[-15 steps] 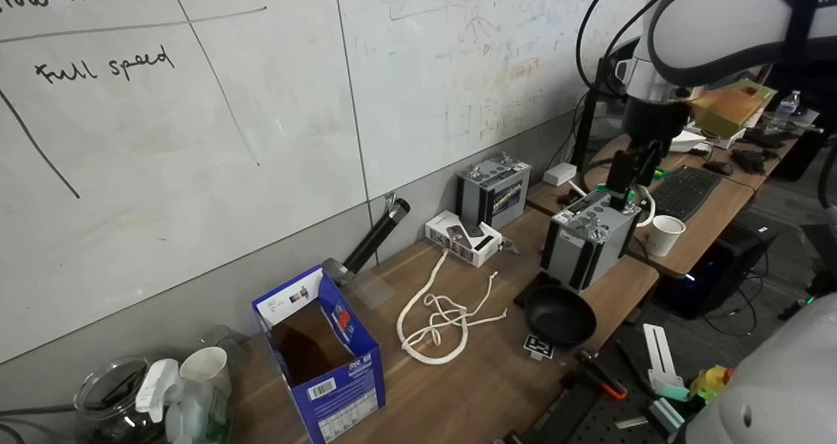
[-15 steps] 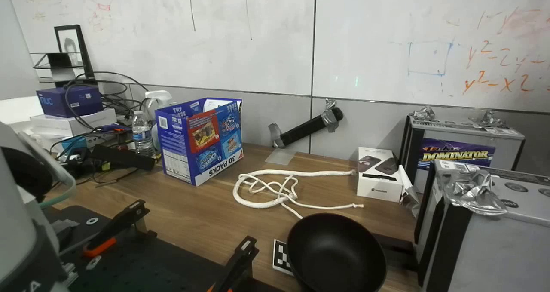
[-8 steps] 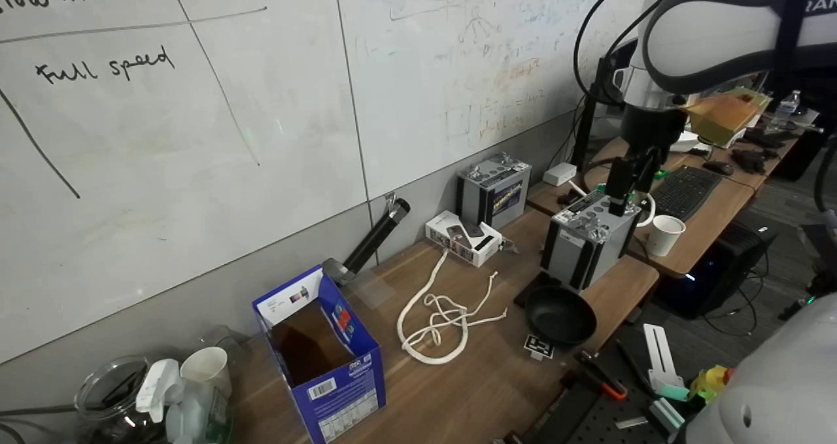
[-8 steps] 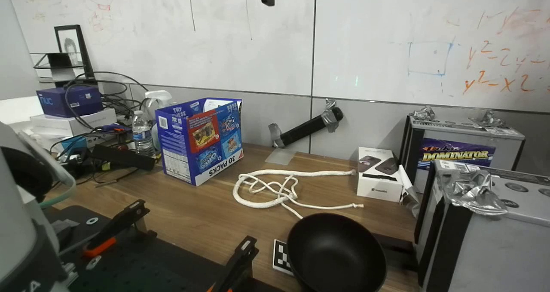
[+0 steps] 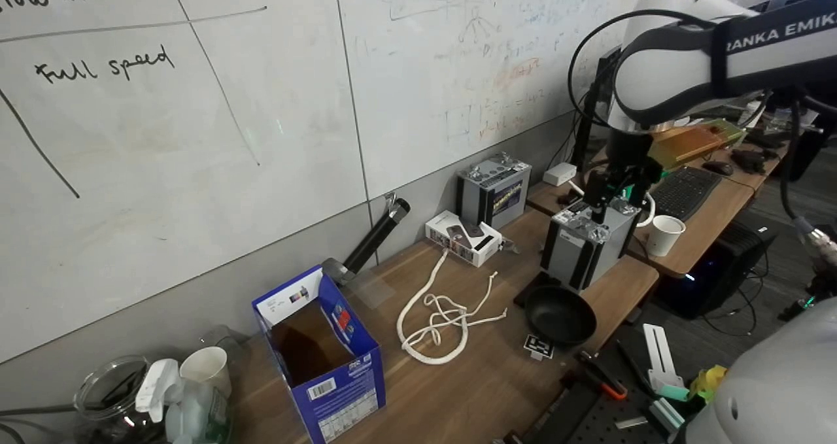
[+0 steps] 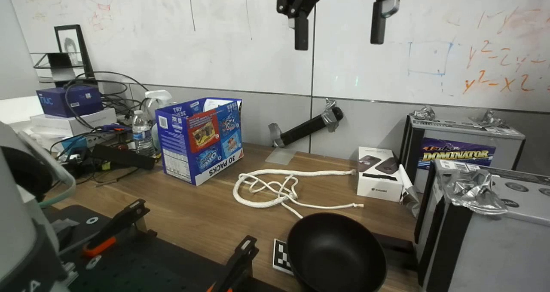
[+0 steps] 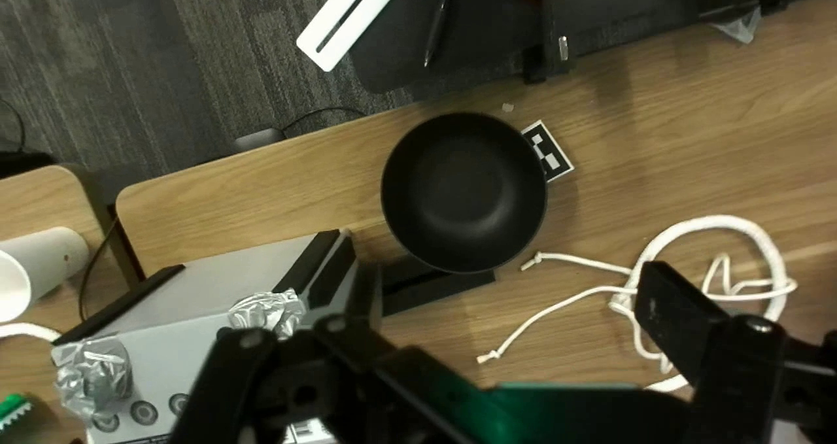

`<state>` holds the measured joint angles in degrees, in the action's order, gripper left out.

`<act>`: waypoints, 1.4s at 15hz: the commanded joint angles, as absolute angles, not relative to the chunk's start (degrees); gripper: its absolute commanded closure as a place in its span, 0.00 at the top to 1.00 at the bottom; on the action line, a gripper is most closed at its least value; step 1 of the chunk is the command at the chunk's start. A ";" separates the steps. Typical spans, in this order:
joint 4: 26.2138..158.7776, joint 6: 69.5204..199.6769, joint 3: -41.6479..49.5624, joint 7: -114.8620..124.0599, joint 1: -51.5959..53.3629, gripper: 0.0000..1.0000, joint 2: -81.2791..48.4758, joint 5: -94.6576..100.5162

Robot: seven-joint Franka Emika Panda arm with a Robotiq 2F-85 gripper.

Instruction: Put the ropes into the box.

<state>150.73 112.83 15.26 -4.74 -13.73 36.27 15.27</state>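
Near, in an exterior view, the fingers [image 6: 301,34] hang wide apart and empty. Farther, the tangled ropes [image 6: 277,202] lie on the desk [image 6: 202,210]; I judge them light, soft, and best pinched where they cross. The box [image 6: 215,143] stands far left.

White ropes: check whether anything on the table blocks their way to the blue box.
Nothing visible stands between the white ropes and the blue box; both exterior views show wooden tabletop between them. The box's own side wall faces the ropes, though, so they would probably need lifting over it.
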 commanded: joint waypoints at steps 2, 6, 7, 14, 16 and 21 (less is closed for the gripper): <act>146.57 121.63 14.24 5.14 -13.76 1.00 21.73 8.89; 142.61 128.37 13.35 6.82 -12.07 1.00 11.45 1.12; 141.59 129.90 12.73 7.69 -11.58 1.00 9.05 -0.54; 135.33 136.62 9.16 10.89 -8.79 1.00 -3.74 -9.52; 134.08 137.89 7.91 12.93 -7.82 1.00 -6.39 -11.86; 129.76 139.58 4.94 15.35 -5.65 1.00 -13.62 -16.38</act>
<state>133.84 138.84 6.25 13.82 -6.70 -9.07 -13.33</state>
